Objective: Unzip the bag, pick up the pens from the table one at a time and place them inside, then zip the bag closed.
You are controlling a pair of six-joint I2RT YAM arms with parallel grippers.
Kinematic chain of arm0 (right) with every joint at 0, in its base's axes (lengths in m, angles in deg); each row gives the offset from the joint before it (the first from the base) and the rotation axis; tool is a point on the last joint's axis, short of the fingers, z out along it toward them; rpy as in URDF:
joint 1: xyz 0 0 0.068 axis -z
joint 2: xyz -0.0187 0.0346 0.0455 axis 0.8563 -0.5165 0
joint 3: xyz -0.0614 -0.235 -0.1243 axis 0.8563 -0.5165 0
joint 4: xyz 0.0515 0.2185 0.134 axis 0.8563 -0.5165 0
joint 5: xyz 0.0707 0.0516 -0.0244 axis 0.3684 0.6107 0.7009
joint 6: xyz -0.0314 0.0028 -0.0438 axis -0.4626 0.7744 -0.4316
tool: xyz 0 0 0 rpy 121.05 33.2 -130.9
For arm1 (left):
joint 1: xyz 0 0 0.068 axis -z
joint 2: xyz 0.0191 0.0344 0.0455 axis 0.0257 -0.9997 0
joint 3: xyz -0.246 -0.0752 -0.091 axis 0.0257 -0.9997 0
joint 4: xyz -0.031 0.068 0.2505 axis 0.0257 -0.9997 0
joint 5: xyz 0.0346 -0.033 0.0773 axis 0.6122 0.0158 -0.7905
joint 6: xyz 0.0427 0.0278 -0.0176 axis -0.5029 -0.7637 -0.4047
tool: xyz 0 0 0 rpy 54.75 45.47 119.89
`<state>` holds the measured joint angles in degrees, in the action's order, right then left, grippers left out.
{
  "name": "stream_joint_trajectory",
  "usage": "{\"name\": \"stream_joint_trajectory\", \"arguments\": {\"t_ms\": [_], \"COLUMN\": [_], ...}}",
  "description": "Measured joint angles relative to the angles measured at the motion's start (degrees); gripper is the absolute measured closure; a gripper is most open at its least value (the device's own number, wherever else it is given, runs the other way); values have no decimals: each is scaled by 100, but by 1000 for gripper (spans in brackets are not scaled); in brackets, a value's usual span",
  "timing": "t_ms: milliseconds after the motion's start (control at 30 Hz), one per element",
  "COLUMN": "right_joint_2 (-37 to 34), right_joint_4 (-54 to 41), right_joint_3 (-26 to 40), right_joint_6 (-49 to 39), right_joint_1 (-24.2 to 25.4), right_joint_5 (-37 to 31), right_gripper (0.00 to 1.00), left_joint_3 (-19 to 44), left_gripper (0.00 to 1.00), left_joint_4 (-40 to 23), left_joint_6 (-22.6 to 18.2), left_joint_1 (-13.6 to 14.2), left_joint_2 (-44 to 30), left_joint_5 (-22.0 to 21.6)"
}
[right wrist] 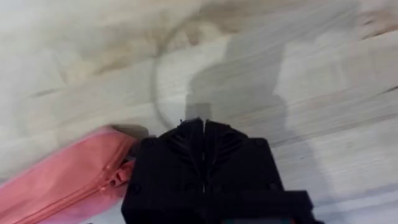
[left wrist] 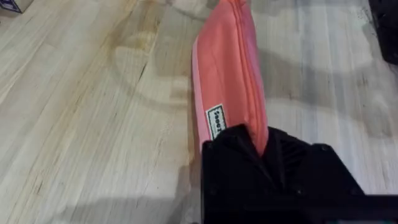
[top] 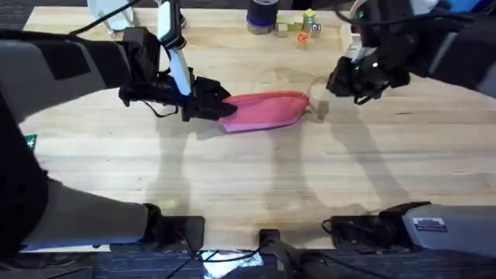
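Already the left pincer [top: 221,108] is clamping the left end of the bag [top: 267,111], its fingers closed on the pink fabric just past a small white label [left wrist: 215,121], as the left wrist view is showing. That bag is lying lengthwise near the middle of the worktop [top: 248,186], its zip running along the top and looking shut as far as can be made out. Further right, the right pincer [top: 358,91] is hovering just beyond the bag's right end, its fingers pressed together on nothing; in the right wrist view the zip's end [right wrist: 119,174] is sitting just beside those closed fingers [right wrist: 186,149]. No pens are lying loose anywhere on the wood, so I judge the filling is finished and the job is nearing its end, with the closing apparently done or almost done. What is probably remaining is letting go of the bag.
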<state>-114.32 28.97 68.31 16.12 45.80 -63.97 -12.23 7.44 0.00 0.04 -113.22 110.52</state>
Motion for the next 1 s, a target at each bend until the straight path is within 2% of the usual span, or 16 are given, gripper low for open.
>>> {"name": "stream_joint_trajectory", "arguments": {"t_ms": [233, 633, 700, 867, 933, 1000], "right_joint_2": [-291, 733, 977, 1515, 1643, 1734], "right_joint_4": [146, 140, 140, 121, 68, 34], "right_joint_3": [0, 0, 0, 0, 0, 0], "right_joint_6": [-116, -850, -1030, -1329, -1392, -1403], "right_joint_1": [0, -24, -61, -144, -144, -146], "right_joint_5": [186, 382, 563, 947, 999, 1039], "right_gripper": [971, 971, 831, 91, 12, 5], "left_joint_3": [-2, -2, -2, -2, -4, -4], "left_gripper": [957, 957, 957, 957, 956, 956], "left_joint_4": [0, 0, 0, 0, 0, 0], "left_joint_6": [0, 0, 0, 0, 0, 0], "left_joint_1": [0, 0, 0, 0, 0, 0], "left_joint_2": [0, 0, 0, 0, 0, 0], "left_joint_5": [0, 0, 0, 0, 0, 0]}}
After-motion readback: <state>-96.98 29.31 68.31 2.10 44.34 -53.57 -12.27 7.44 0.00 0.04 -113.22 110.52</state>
